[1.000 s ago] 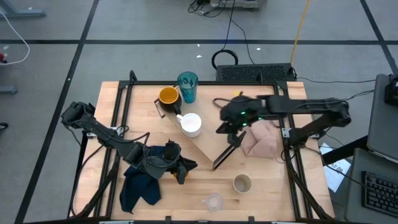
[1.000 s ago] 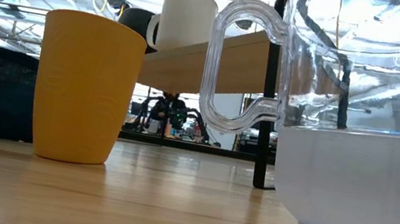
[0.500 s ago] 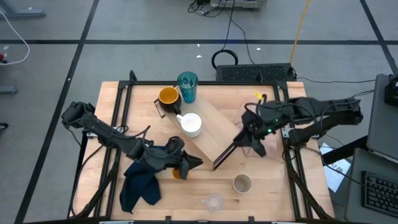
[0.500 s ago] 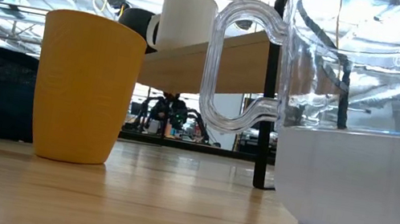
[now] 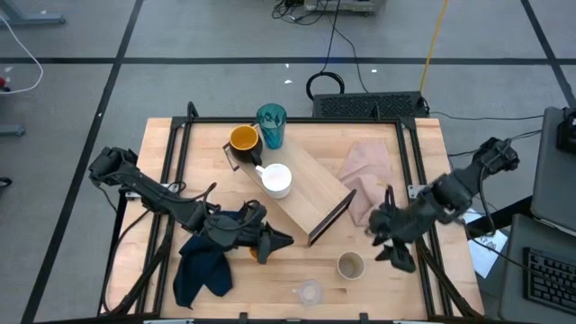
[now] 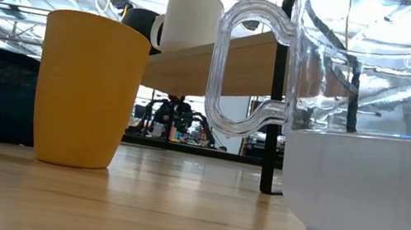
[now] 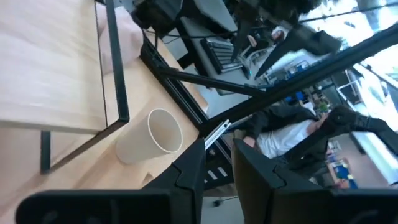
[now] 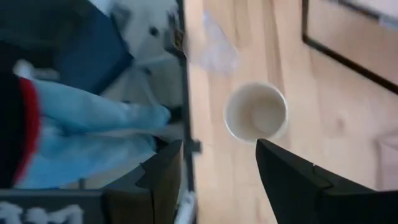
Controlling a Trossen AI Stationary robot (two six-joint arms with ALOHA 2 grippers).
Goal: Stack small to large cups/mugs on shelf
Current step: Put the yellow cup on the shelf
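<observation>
The beige-grey cup stands upright on the surface, just off the near end of the shelf, with the small clear cup beside it. It looks light, stiff and smooth-walled, so it probably tips easily; pinching across the rim should hold it best. On the shelf stands the white mug; at its far end stand the black mug with a yellow-orange inside and the teal tumbler. The right end effector hovers just beside the beige-grey cup, fingers apart, arm stretched high from the surface's edge. The left end effector hovers high on the shelf's other side, over a dark cloth, fingers nearly together; whether they hold anything I cannot tell.
</observation>
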